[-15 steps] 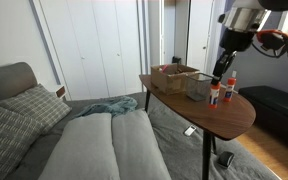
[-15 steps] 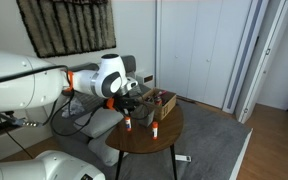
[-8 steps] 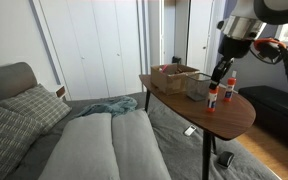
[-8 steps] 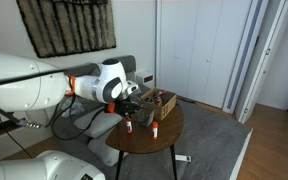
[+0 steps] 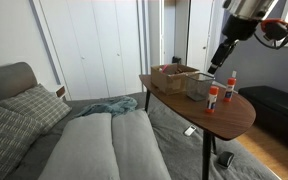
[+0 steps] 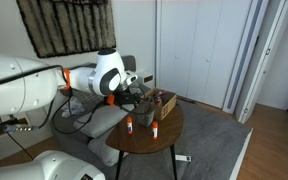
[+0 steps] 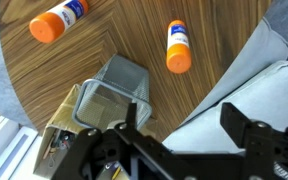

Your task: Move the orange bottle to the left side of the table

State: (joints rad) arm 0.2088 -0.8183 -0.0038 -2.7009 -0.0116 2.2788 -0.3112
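Two orange-capped bottles stand upright on the oval dark wooden table (image 5: 236, 118). In both exterior views, one orange bottle (image 5: 230, 88) (image 6: 130, 124) stands nearer my gripper and a second bottle (image 5: 213, 97) (image 6: 155, 128) stands beside it. In the wrist view both bottles (image 7: 178, 47) (image 7: 59, 20) show from above. My gripper (image 5: 215, 61) (image 6: 135, 95) hangs above the table, clear of the bottles. The gripper (image 7: 189, 125) is open, with only the table edge and couch between its fingers.
A grey mesh basket (image 5: 198, 86) (image 7: 112, 88) and a cardboard box (image 5: 173, 77) (image 7: 62, 142) holding small items sit on the table close to the bottles. A grey couch (image 5: 104, 145) with cushions and a teal blanket lies beside the table.
My gripper was shut on the nearer orange bottle. It has opened and risen away, leaving the bottle upright on the table.
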